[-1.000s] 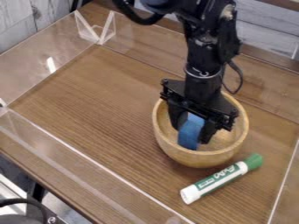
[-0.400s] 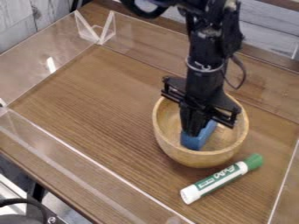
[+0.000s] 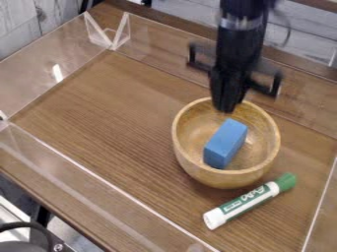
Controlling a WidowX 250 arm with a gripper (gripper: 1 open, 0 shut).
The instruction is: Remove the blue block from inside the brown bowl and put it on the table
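While cradled by grainy round brown bowl (image 3: 227,148), smooth blue block (image 3: 226,145).

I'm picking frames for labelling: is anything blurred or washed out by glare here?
Camera view: the gripper and arm are motion-blurred; the blue block, brown bowl and marker are sharp; pale glare streaks the plastic walls.

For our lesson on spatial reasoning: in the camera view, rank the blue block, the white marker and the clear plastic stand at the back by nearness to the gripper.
1. Blue block, in the bowl just below the gripper.
2. White marker, front right on the table.
3. Clear plastic stand, back left corner.
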